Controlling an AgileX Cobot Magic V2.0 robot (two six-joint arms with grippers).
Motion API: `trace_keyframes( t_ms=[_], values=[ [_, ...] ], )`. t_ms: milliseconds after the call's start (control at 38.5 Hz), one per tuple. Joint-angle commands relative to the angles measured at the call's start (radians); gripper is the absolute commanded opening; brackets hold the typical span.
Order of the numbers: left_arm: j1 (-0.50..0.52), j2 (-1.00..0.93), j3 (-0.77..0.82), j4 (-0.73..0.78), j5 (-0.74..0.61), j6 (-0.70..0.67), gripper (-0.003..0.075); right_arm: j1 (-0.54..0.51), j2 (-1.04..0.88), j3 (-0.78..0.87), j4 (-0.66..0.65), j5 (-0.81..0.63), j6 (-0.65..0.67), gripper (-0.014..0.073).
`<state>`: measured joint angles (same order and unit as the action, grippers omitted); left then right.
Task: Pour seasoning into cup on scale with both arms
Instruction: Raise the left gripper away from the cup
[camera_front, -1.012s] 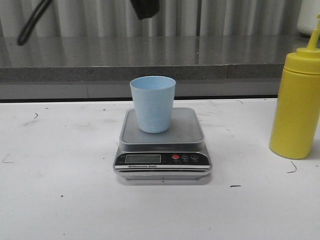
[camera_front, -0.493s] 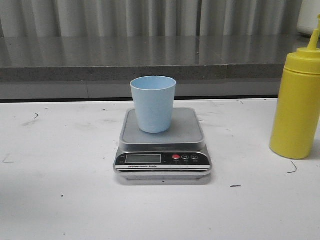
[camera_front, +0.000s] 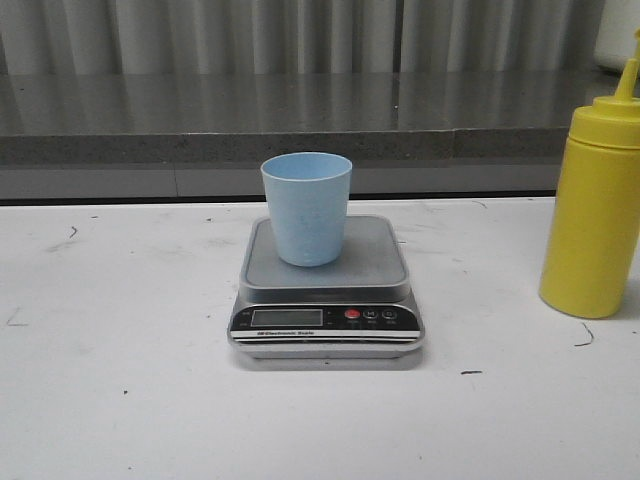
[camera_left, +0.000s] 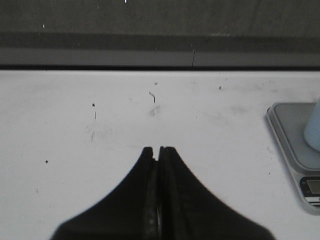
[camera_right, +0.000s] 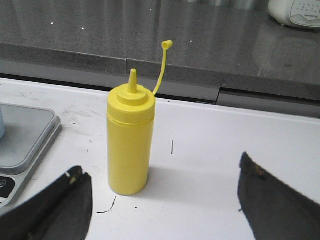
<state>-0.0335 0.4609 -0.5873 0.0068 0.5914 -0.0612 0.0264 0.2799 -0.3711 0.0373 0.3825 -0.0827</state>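
Right hand (camera_right: 162, 200) stands wide open and empty, its two fingers spread either side of the bottle (camera_right: 130, 142) but well clear of it. Left hand (camera_left: 159, 152) is fully closed on nothing, hovering over bare counter (camera_left: 100, 115) to the left of the scale (camera_left: 295, 145).

Cup (camera_front: 306, 207) sits upright on the scale (camera_front: 325, 290) platform, centre of the counter; it looks empty, though its bottom is not visible. Bottle (camera_front: 596, 200) stands upright near the counter's right edge, well apart from the scale. Its nozzle is uncapped, the cap dangling on its tether.

Change noted: a second ago a dark arm part and a cable loop hung at the top of the front view; half a second ago both were gone, and neither shows now. Cup, scale and bottle have not shifted.

Judgement: pouring has not started. The right hand appears lined up for a grasp on the bottle.
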Motion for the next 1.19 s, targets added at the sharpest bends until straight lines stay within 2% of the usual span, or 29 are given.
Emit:
trace_keyframes(
  t_ms=[0, 182, 337, 597, 882, 1167],
  values=[
    [0.005, -0.123, 0.034, -0.007, -0.115, -0.009, -0.002, -0.001, 0.015, -0.036, -0.003, -0.072, 0.002, 0.0609],
    [0.005, -0.356, 0.127, -0.007, -0.146, -0.009, -0.002, -0.001, 0.015, -0.036, -0.003, -0.071, 0.002, 0.0609],
    [0.005, -0.482, 0.2, -0.007, -0.168, -0.009, -0.002, -0.001, 0.015, -0.036, -0.003, -0.071, 0.002, 0.0609],
    [0.005, -0.473, 0.216, -0.007, -0.168, -0.009, -0.002, -0.001, 0.03, -0.036, 0.0, -0.107, 0.002, 0.0609],
    [0.005, -0.473, 0.216, -0.007, -0.168, -0.009, -0.002, 0.004, 0.23, -0.036, 0.085, -0.342, 0.002, 0.0609],
    [0.005, -0.473, 0.216, -0.007, -0.168, -0.009, -0.002, 0.146, 0.471, -0.036, 0.086, -0.422, 0.002, 0.0609]
  ],
)
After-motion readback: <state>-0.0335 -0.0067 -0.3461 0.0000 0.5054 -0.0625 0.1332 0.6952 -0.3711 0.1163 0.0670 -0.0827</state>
